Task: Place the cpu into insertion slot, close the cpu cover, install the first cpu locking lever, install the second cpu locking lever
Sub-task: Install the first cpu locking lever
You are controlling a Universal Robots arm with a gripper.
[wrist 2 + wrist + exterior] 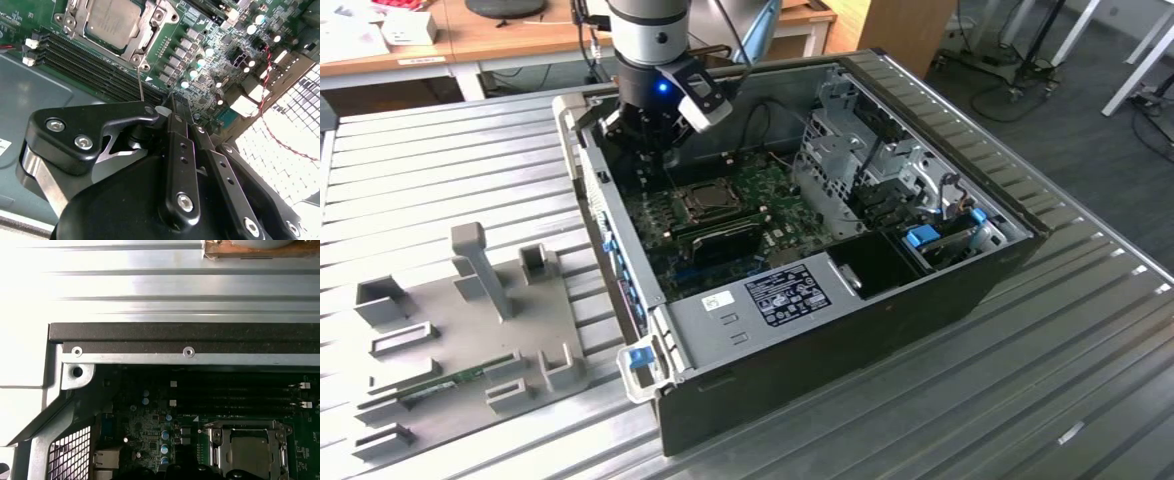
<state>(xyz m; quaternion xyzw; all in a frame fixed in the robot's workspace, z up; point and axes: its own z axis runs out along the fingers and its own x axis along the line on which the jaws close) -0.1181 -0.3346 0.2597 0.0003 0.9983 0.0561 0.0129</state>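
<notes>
The cpu (112,20) lies flat in the insertion slot (707,200) on the green board inside the open computer case. The silvery cpu cover (146,31) is folded down around the cpu's edges, as the first wrist view also shows for the cpu (250,454) and cover (250,429). A thin wire locking lever (140,84) sticks out from the socket's corner toward my gripper. My gripper (172,102) hangs above the board beside the socket, its black fingers (179,150) pressed together, shut with nothing between them. In the exterior view the gripper (644,135) is near the case's back wall.
Long black memory slots (95,65) run beside the socket. Case walls (854,70), a drive cage (854,150) and red cables (280,125) hem in the board. A grey fixture plate (467,320) with upright posts lies on the ribbed metal table at the exterior view's left.
</notes>
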